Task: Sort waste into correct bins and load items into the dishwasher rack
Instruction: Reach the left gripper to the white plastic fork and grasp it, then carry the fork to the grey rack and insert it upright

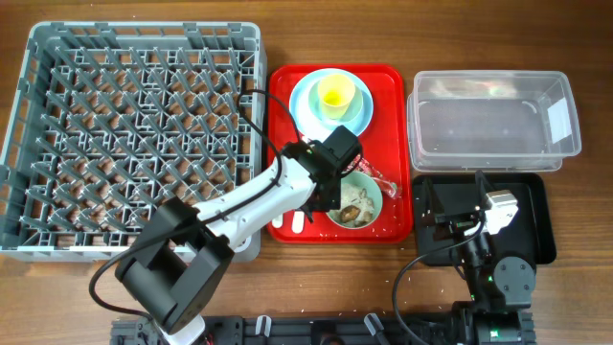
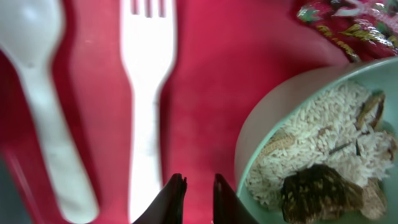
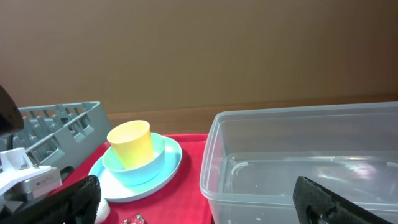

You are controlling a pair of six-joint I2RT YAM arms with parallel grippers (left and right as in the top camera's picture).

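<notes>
My left gripper (image 1: 324,199) hangs low over the flat red tray (image 1: 287,96). Its fingers (image 2: 194,198) are nearly together with nothing between them. They sit just right of the white fork (image 2: 148,93), with the white spoon (image 2: 37,99) further left. The pale green bowl (image 1: 359,203) with rice scraps (image 2: 317,143) is to the gripper's right. The red wrapper (image 2: 348,22) lies beyond it. The yellow cup (image 1: 335,93) stands in the light blue bowl (image 3: 146,169) on the light blue plate (image 1: 302,101). My right gripper (image 3: 208,205) is wide open and empty above the black tray (image 1: 536,240). A white tissue (image 3: 101,210) shows by its left finger.
The grey dishwasher rack (image 1: 134,134) fills the left side and holds nothing. The clear tub (image 1: 493,120) stands at the back right, behind the black tray, and also shows close in the right wrist view (image 3: 298,162). The left arm crosses the rack's front right corner.
</notes>
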